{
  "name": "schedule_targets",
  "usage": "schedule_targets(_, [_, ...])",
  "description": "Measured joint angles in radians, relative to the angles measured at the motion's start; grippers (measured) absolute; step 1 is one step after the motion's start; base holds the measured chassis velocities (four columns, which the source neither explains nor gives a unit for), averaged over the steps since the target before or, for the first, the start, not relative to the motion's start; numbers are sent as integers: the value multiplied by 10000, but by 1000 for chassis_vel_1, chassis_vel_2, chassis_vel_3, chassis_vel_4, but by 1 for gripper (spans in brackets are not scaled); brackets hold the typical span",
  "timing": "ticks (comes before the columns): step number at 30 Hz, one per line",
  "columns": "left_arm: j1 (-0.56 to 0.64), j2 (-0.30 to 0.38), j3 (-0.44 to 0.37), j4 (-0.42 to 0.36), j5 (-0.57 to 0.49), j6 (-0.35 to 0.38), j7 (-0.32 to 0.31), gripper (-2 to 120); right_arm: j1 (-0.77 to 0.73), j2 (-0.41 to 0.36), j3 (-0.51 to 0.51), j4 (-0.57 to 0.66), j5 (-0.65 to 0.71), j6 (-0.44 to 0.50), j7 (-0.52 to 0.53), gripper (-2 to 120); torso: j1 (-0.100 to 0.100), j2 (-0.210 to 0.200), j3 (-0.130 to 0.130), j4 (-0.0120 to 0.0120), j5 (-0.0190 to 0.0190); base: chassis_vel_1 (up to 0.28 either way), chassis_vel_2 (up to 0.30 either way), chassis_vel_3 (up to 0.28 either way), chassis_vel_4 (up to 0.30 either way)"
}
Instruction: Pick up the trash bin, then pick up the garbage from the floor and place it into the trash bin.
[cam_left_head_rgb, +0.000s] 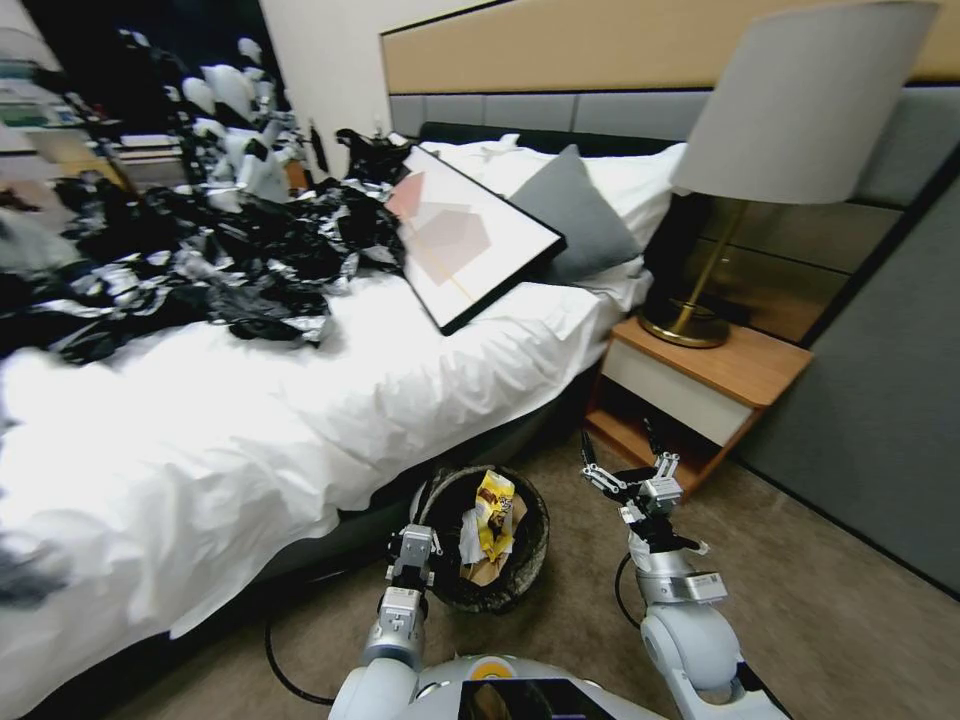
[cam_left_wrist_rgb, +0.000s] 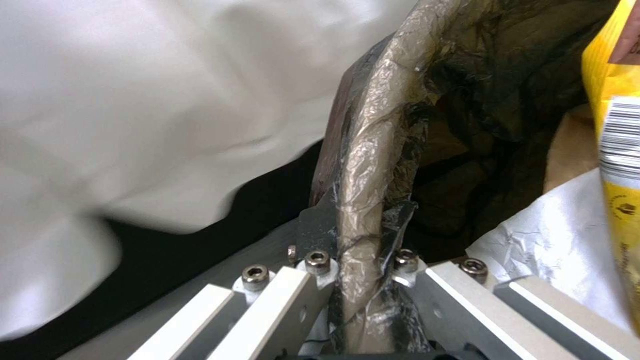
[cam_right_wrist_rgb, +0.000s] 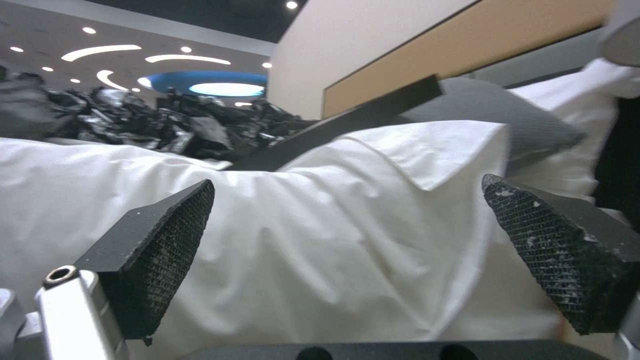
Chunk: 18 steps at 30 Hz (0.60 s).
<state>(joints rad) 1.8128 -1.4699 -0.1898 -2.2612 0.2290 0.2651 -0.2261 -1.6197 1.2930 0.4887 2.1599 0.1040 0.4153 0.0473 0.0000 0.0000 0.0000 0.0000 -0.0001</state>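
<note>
gripping the trash bin (cam_left_head_rgb: 487, 540) by its near-left rim, the left tool (cam_left_head_rgb: 413, 548) has its fingers pinched together on the liner-wrapped edge; the left wrist view shows that rim (cam_left_wrist_rgb: 373, 165) running up between the two metal fingers. holding it by the rim looks sensible, since it leaves the mouth open for dropping things in. the bin sits low in front of the robot, tight against the side of the bed (cam_left_head_rgb: 250, 420), with a yellow wrapper (cam_left_head_rgb: 494, 512), some white paper (cam_left_head_rgb: 470, 535) and a brown paper bag (cam_left_head_rgb: 488, 568) already inside.

the right tool (cam_left_head_rgb: 618, 465) hovers to the right of the bin with its fingers spread wide and nothing between the dark pads (cam_right_wrist_rgb: 170, 235); it points towards the bed.

room is tight on the left, where the overhanging white sheet crowds the bin, and on the far side, where the nightstand (cam_left_head_rgb: 700, 385) with its lamp (cam_left_head_rgb: 790, 130) stands close beyond the right tool. the brown carpet (cam_left_head_rgb: 830, 600) to the near right lies open. i see no loose litter on that stretch of floor.
</note>
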Motion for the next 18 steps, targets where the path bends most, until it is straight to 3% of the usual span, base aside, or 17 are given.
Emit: schedule_targets(18, [185, 89, 13, 30, 19, -212, 215, 0, 139, 16, -77, -1, -18, -100, -83, 100, 0, 0, 0, 1, 1, 106, 114, 103, 111])
